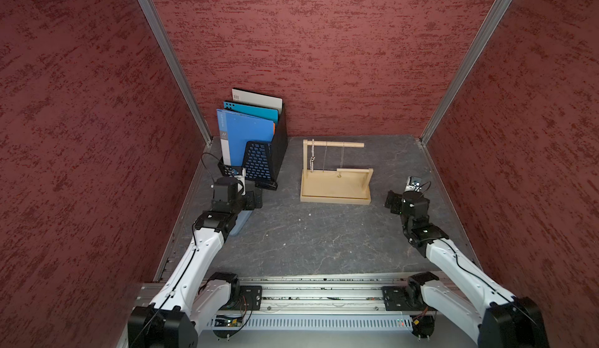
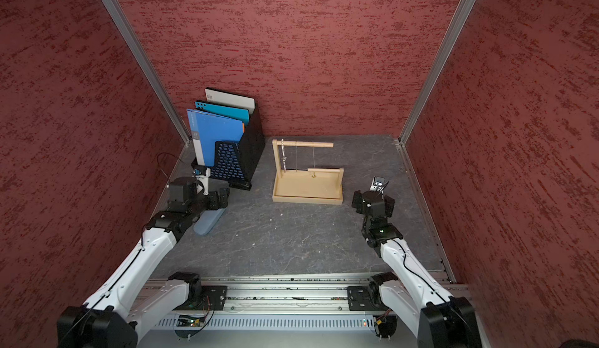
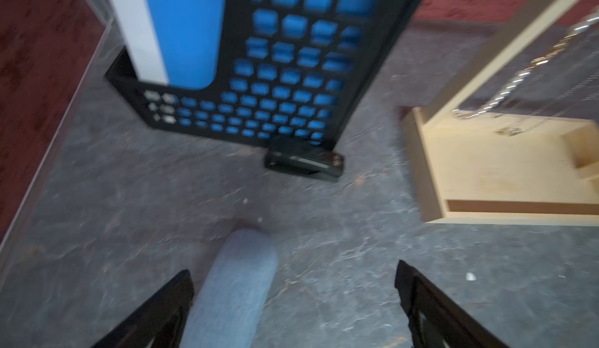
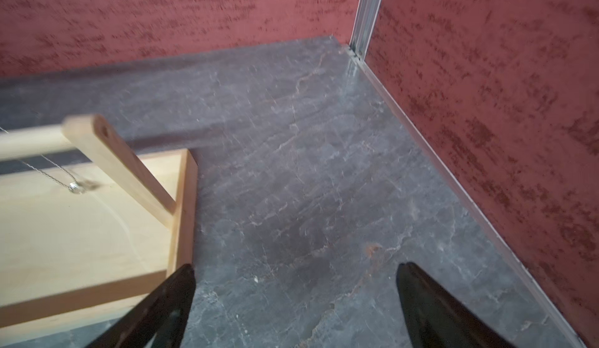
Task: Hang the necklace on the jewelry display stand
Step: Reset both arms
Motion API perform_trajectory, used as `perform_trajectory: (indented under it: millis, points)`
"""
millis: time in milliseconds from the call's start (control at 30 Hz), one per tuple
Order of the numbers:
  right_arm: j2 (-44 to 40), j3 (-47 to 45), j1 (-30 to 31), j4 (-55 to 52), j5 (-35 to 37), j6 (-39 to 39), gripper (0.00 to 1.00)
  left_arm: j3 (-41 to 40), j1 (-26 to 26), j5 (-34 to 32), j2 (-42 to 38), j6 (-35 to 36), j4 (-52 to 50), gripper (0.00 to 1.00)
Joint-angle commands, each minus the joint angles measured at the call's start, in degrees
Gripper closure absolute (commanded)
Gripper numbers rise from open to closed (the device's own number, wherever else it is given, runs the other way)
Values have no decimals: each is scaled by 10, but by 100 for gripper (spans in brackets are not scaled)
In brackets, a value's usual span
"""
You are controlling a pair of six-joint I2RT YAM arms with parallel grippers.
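The pale wooden jewelry display stand (image 1: 335, 197) (image 2: 307, 197) stands mid-table towards the back. A thin necklace (image 1: 343, 158) (image 2: 313, 158) hangs in a loop from its long dowel arm, and its small pendant (image 4: 75, 186) dangles just above the tray. A beaded chain (image 1: 312, 155) (image 3: 505, 93) hangs next to the tall post. My left gripper (image 1: 256, 197) (image 3: 293, 275) is open and empty, left of the stand, over a pale blue case. Right of the stand, my right gripper (image 1: 392, 202) (image 4: 296, 272) is open and empty by the tray corner (image 4: 186, 200).
A black mesh file rack (image 1: 259, 158) (image 3: 291, 97) with blue folders stands at the back left. A small black object (image 1: 267, 186) (image 3: 304, 165) lies at its foot. The oblong pale blue case (image 1: 240, 225) (image 3: 233, 291) lies under my left wrist. Red walls enclose three sides.
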Motion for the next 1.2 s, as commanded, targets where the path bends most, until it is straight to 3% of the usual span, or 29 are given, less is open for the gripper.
perform_trajectory:
  millis: [0,33,100,233,433,767,1033,1167]
  points:
    - [60,-29,-7,213,32,-22,1,-73,49,-5,6,50,169,1]
    - [80,-34,-9,245,33,-31,1,-85,55,-17,18,40,189,0]
    - [117,-42,-12,289,12,-72,1,-109,83,24,46,24,250,0]
    - [158,-57,-36,392,-47,-111,1,-124,85,45,87,23,350,0]
    - [203,-45,-85,434,-122,-77,1,-136,70,76,112,47,403,0]
    - [320,-46,-98,547,-157,-76,1,-158,55,90,189,23,574,0]
    - [316,-19,-102,490,-154,-70,2,-144,11,47,284,44,666,0]
    - [316,-21,-101,495,-153,-72,1,-155,15,12,332,26,724,0]
